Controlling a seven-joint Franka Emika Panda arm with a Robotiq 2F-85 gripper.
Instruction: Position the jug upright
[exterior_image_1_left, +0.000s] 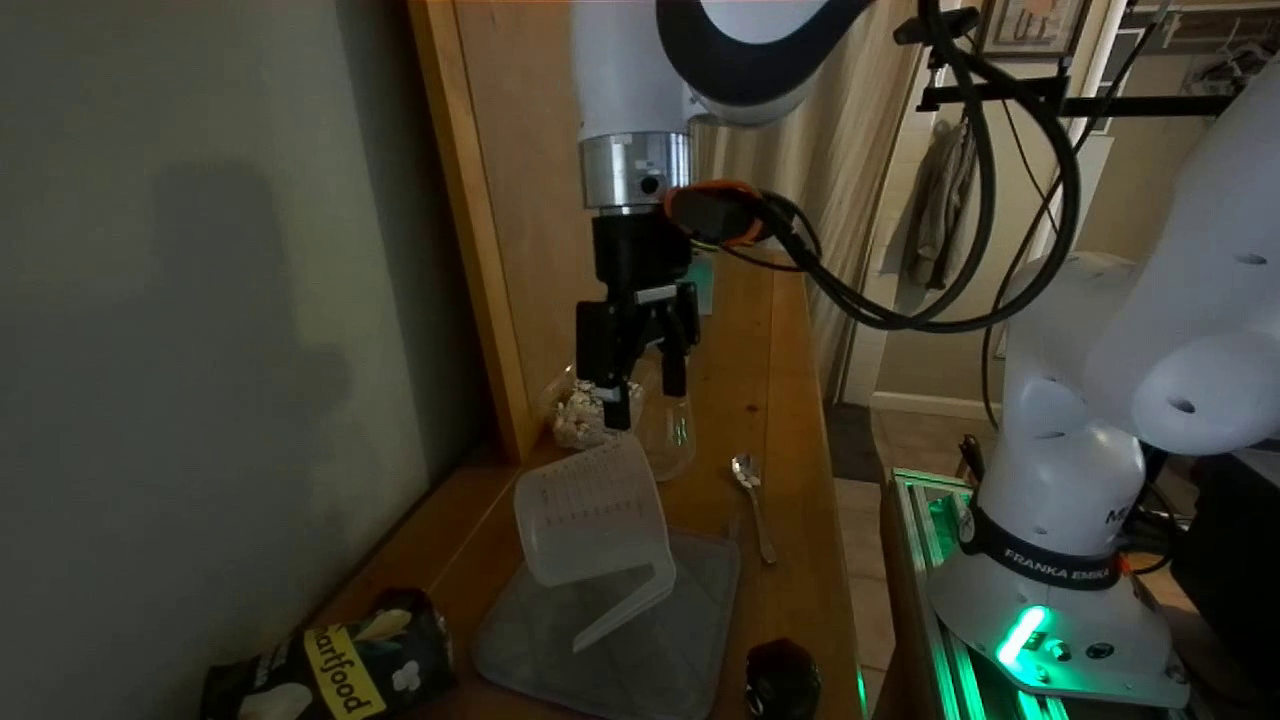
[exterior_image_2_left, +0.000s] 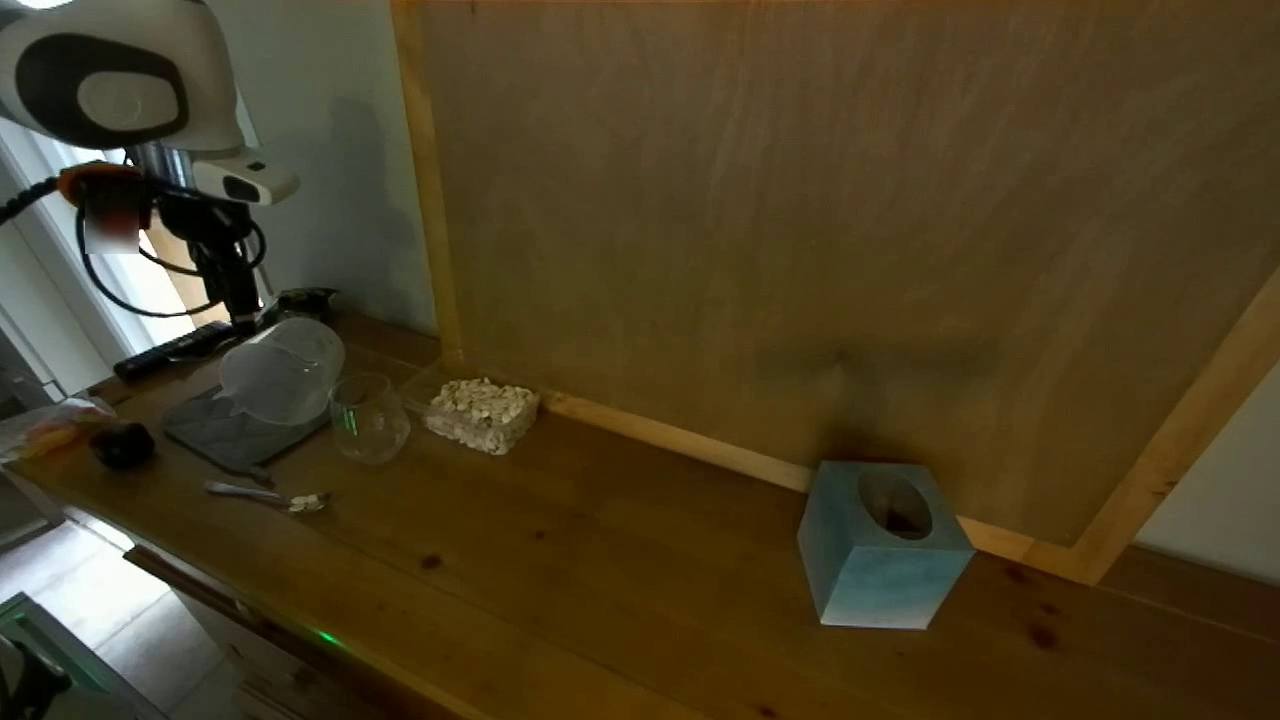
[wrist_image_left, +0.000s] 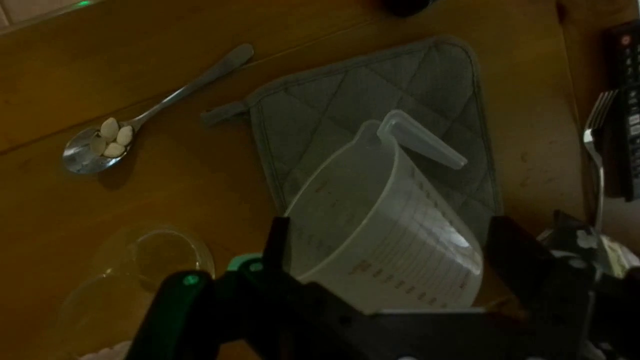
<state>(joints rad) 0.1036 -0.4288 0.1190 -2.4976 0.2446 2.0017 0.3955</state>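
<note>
Translucent jug (wrist_image_left: 400, 250) is seen tipped on its side, handle (wrist_image_left: 427, 143) over gray pot holder (wrist_image_left: 370, 95) on the table (exterior_image_2_left: 600, 560); hand (exterior_image_1_left: 646, 402) is positioned above, fingers (wrist_image_left: 276, 242) spread to either side in the wrist view, contact cannot be told; spoon (wrist_image_left: 200, 81) is seen beside pot holder, glass (exterior_image_2_left: 370, 428) near jug

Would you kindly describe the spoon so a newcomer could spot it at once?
On the wooden counter, find the grey pot holder. The spoon lies beside its corner tab. Unlike the fork by the remote, it holds a few pale pieces.
</note>
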